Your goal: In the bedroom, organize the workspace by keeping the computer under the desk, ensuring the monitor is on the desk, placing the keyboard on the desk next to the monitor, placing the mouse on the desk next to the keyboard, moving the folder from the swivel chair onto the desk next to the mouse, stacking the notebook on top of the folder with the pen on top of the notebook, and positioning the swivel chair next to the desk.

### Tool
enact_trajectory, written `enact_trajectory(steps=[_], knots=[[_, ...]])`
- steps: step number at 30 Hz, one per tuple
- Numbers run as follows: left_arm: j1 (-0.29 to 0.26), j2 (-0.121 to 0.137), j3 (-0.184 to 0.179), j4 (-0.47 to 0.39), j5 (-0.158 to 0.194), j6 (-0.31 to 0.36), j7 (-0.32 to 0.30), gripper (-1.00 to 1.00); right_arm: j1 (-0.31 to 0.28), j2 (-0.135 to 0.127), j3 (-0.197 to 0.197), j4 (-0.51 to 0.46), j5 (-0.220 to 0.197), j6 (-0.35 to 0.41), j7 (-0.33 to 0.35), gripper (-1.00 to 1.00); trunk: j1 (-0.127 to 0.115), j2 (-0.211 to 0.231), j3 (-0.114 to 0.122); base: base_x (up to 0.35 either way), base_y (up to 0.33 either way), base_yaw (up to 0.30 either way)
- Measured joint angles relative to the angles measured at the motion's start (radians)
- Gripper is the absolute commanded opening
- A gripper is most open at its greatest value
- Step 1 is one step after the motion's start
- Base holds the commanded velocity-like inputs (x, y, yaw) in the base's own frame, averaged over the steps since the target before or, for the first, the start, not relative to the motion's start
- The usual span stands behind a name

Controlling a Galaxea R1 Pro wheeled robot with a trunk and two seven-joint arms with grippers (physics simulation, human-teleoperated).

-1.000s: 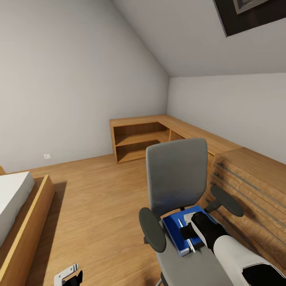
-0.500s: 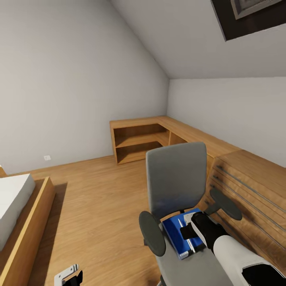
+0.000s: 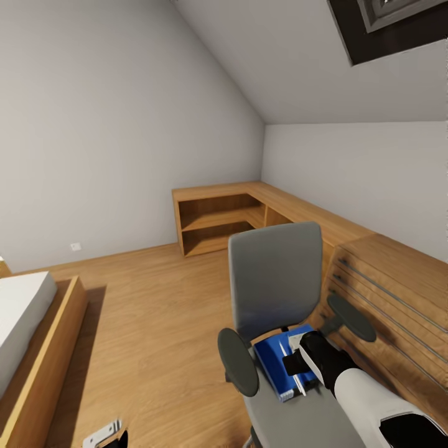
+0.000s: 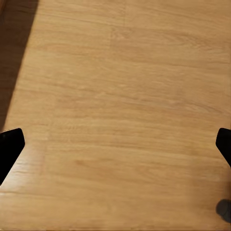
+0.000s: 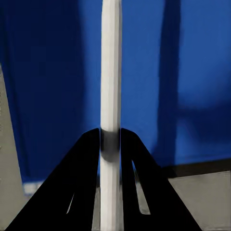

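R gripper (image 5: 110, 139) fingers pinching the pen (image 5: 110, 86) right over the blue folder (image 3: 277, 364), which lies on the swivel chair (image 3: 277, 280) seat at 5 o'clock. L gripper (image 4: 115, 144) fingers spread wide above wood floor (image 4: 115, 86).

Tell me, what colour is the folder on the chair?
Bright blue folder, clearest in the right wrist view.

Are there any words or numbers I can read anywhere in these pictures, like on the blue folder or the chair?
None: no words, numbers or signs can be read in any view.
The folder: plain blue cover, no writing.
The swivel chair: plain grey back, no label.
The pen held in the right gripper: plain white, no print.
The frame on the sloped ceiling: cut off by the picture edge, nothing legible.
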Motion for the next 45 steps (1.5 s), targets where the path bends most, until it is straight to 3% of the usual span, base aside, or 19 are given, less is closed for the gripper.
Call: enact_trajectory(steps=[17, 24, 29, 38, 45], knots=[[0.000, 0.000, -0.001, 0.013, 0.000, -0.015, 0.000, 1.00, 0.000, 0.000, -0.002, -0.003, -0.001, -0.004, -0.003, -1.00, 0.000, 0.000, 0.015, -0.309, -0.004, 0.000], [0.000, -0.003, -0.001, 0.015, 0.001, -0.015, 0.002, 1.00, 0.001, 0.002, -0.002, -0.003, -0.001, -0.006, -0.003, -1.00, 0.000, 0.000, 0.026, -0.070, -0.011, 0.000], [0.000, -0.003, 0.001, 0.071, 0.001, -0.016, 0.002, 1.00, 0.000, 0.003, -0.003, -0.004, -0.002, -0.006, -0.003, -1.00, 0.000, 0.000, 0.031, -0.008, -0.001, 0.000], [0.000, -0.003, 0.001, 0.124, 0.002, -0.029, 0.002, 1.00, 0.000, 0.002, -0.004, -0.004, -0.002, -0.009, -0.002, -1.00, -0.035, 0.063, 0.061, -0.001, 0.000, 0.000], [0.000, -0.004, -0.004, 0.210, 0.002, -0.124, 0.002, 1.00, 0.000, 0.004, -0.004, -0.004, -0.002, -0.008, -0.003, -1.00, -0.062, 0.112, 0.083, 0.000, 0.000, 0.000]])
